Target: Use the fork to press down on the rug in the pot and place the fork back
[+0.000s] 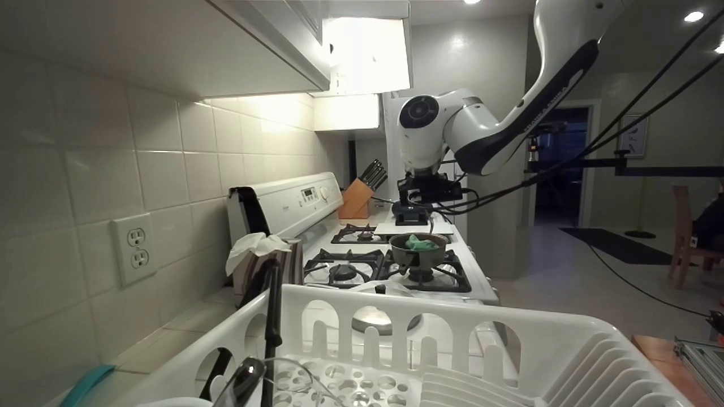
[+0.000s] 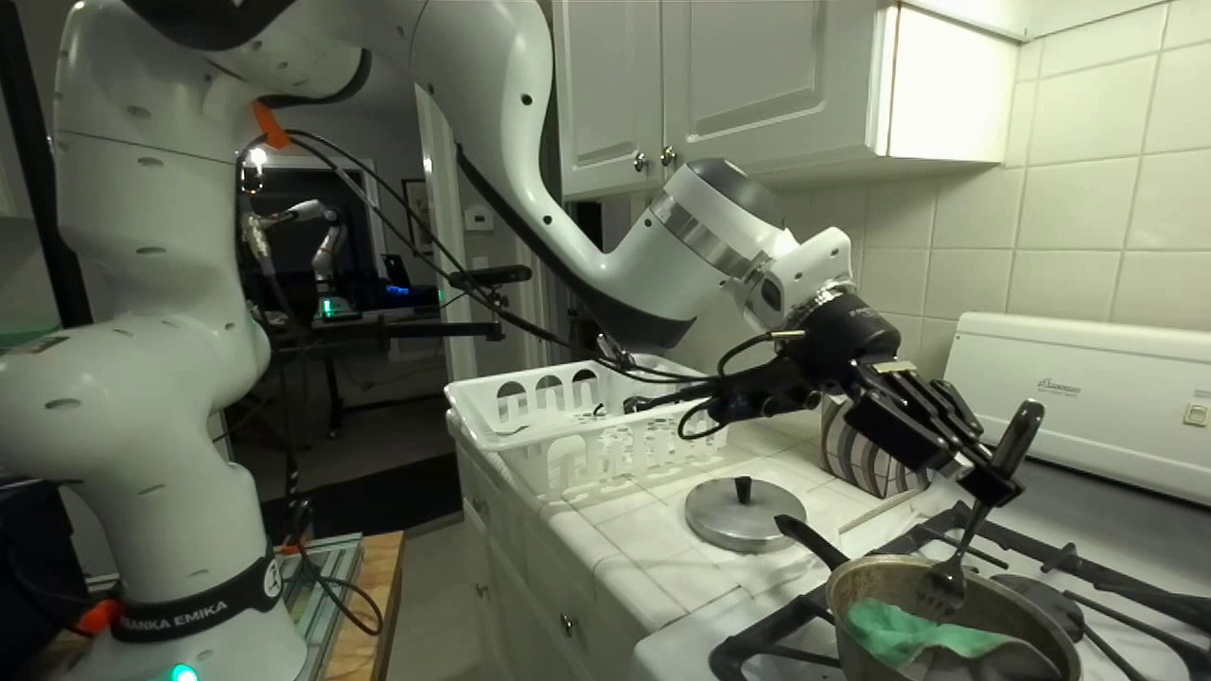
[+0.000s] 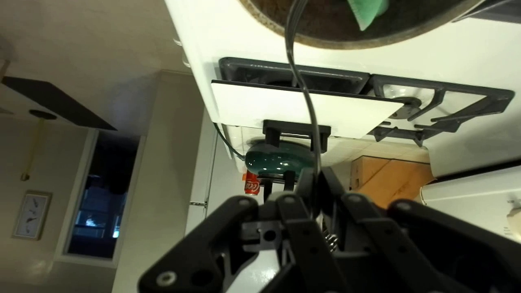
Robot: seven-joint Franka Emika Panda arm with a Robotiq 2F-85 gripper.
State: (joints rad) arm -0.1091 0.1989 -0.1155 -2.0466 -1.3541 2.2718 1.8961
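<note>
Wrist view: the claw grips the fork, angled toward the pot.

White rounded arm, lettered black band, dark cables, black fingers

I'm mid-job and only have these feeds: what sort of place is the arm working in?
A kitchen, most likely a home one, though I can't rule out a lab fitted out like it. What shows it: the white gas stove, the dish rack and the knife block.
</note>
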